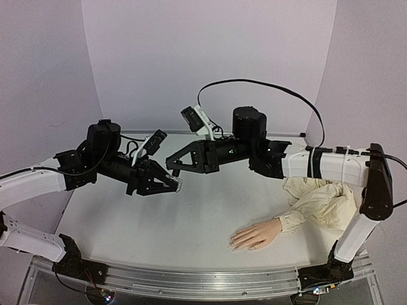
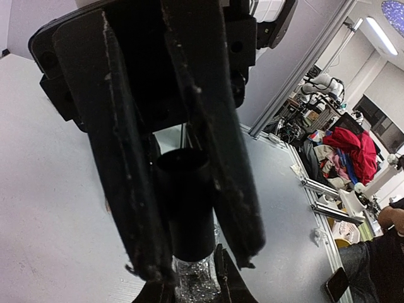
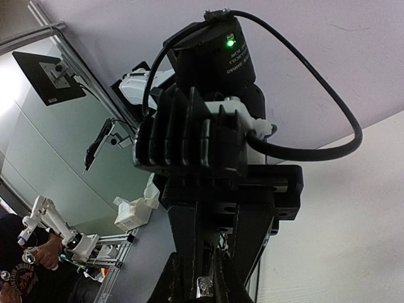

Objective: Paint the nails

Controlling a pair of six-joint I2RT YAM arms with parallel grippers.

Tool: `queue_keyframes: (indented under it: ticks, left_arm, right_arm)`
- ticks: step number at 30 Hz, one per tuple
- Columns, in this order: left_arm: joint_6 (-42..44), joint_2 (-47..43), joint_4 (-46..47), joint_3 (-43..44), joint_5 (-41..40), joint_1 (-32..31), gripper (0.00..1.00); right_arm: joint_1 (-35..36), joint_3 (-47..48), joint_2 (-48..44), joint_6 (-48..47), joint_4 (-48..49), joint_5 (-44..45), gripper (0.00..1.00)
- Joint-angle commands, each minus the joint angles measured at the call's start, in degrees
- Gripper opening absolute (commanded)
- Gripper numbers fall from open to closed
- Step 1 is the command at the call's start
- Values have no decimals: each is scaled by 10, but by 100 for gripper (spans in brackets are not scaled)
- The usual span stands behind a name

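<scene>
The mannequin hand (image 1: 255, 234) lies palm down at the front right of the table, fingers pointing left. Its nails (image 1: 233, 243) are too small to make out. Its cream sleeve (image 1: 321, 203) bunches up behind it. Both grippers meet in the air over the table's left middle, far from the hand. My left gripper (image 1: 174, 185) (image 2: 192, 287) is shut on the glass body of a glittery polish bottle (image 2: 197, 283) (image 3: 205, 288). My right gripper (image 1: 173, 169) (image 3: 202, 287) comes from the opposite side, its fingers (image 2: 224, 158) closed on the bottle's black cap (image 2: 184, 208).
The white table (image 1: 159, 235) has a metal rail (image 1: 191, 279) along its near edge and purple walls behind and at the sides. A black cable (image 1: 267, 86) loops above the right arm. The right arm's base (image 1: 372, 190) stands beside the sleeve.
</scene>
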Motion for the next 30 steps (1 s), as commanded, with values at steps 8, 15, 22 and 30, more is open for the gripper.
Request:
queue_keyframes:
  ticks: [8, 15, 22, 30]
  left_arm:
    - [54, -34, 50, 29, -469, 2, 0]
    - [66, 36, 169, 45, -630, -19, 0]
    - [60, 50, 169, -6, -537, -22, 0]
    - [50, -11, 140, -65, -362, -20, 0]
  right_arm:
    - [73, -7, 24, -9, -136, 347, 0]
    - [141, 101, 89, 114, -336, 774, 0]
    - [129, 87, 41, -11, -284, 679, 2]
    - [35, 13, -72, -84, -224, 384, 61]
